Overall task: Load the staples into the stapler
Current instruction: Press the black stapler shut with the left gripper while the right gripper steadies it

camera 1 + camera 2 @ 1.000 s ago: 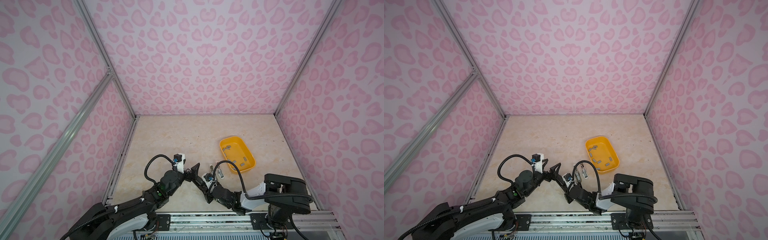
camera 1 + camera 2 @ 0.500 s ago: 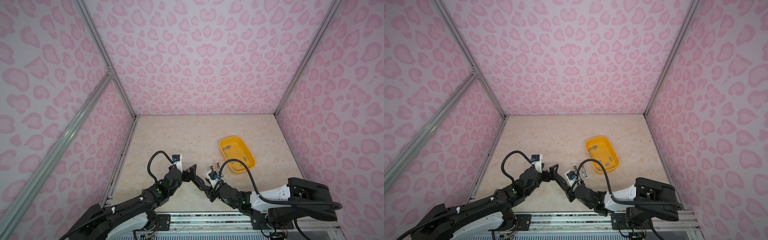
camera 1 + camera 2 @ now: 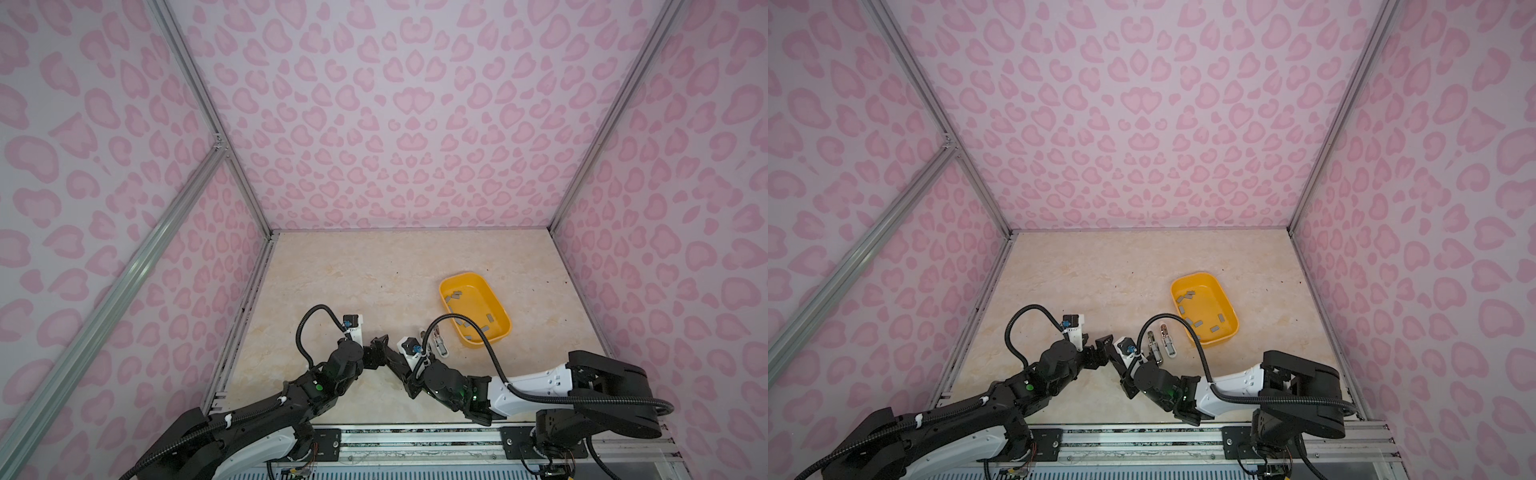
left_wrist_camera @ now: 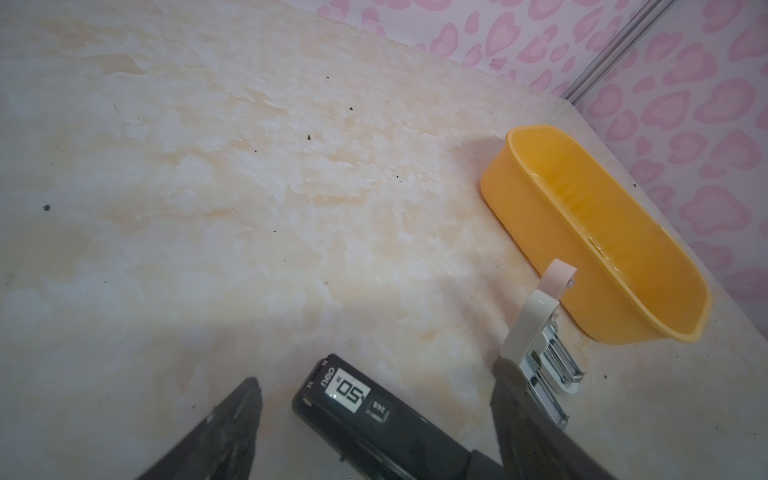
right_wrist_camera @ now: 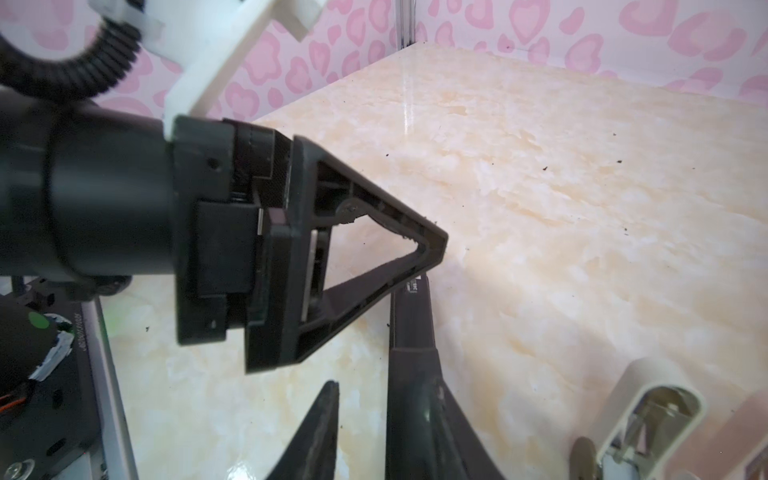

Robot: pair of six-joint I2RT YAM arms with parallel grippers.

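Staples [image 3: 458, 295], flat grey strips, in rounded yellow tray [image 3: 478, 305], boxy black stapler [image 4: 357, 411]

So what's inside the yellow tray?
Grey staples lie scattered on the floor of the yellow tray. The right arm's cable covers part of its near end, hiding anything there.

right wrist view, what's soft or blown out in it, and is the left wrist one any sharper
Right wrist view: the right hand's fingers and the white stapler in the near field are blurred, and a thin glare streak lies on the table; left wrist view: the left hand's fingers are also soft, but the black stapler shows a crisp label.
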